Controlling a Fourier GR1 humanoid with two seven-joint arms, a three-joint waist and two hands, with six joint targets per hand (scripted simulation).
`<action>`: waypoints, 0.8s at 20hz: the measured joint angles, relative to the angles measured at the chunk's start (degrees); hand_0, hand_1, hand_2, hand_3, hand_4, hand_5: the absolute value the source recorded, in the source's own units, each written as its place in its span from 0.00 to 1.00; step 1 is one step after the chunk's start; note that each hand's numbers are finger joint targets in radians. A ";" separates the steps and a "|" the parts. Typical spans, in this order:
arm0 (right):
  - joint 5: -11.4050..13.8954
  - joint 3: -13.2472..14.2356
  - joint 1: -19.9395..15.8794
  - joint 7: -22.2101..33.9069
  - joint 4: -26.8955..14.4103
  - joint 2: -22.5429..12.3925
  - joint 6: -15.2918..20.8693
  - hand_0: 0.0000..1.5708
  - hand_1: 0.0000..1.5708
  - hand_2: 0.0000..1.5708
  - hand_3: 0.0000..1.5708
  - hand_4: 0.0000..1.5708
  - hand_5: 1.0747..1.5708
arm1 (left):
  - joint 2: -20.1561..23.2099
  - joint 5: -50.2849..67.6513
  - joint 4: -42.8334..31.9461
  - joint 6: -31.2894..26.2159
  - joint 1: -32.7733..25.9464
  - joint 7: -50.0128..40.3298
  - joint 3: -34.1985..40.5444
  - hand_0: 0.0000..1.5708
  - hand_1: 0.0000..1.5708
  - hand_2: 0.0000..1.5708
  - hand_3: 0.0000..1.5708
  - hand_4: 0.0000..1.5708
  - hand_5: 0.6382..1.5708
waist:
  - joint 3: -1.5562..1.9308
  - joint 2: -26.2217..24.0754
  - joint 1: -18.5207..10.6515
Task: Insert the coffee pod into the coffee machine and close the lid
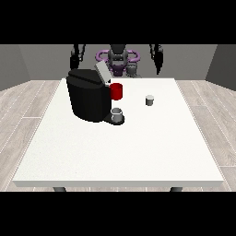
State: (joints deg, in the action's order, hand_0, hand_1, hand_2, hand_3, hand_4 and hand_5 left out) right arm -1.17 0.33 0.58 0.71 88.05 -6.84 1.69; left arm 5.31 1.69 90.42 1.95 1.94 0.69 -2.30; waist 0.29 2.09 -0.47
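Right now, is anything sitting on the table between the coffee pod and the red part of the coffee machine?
No. In the front view only bare white table lies between the coffee pod and the red part of the coffee machine.

Small grey coffee pod (150, 100) upright — apart from black coffee machine (90, 94), lid (102, 72) raised.

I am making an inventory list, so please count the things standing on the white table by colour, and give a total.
Black: 1, the coffee machine
Red: 0
Grey: 2, the coffee pod and the cup on the machine's base
Total: 3
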 measured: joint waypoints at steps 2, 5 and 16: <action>0.34 -0.24 0.10 -0.60 -0.87 0.40 -0.34 0.00 0.00 0.00 0.00 0.08 1.00 | 0.04 0.11 -1.33 -0.75 0.04 1.54 0.53 0.00 0.00 0.00 0.00 0.17 1.00 | -0.11 -0.62 0.30; 0.18 0.09 0.04 -1.05 -2.01 0.42 -1.14 0.00 0.00 0.00 0.00 0.08 1.00 | -0.19 0.45 -1.36 -1.97 -0.52 3.51 0.50 0.00 0.00 0.00 0.00 0.17 1.00 | -0.20 -1.97 0.17; -0.51 2.42 -1.61 -5.54 0.73 4.06 3.67 0.00 0.00 0.00 0.00 0.10 1.00 | 8.29 -4.16 -6.76 -5.44 4.79 4.88 4.33 0.00 0.00 0.00 0.00 0.00 1.00 | -0.28 -1.65 3.95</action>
State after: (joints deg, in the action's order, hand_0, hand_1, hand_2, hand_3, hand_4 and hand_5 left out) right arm -1.68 2.75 -1.03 -4.83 88.78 -2.78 5.36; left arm 13.59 -2.48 83.66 -3.49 6.73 5.58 2.03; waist 0.01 0.44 3.48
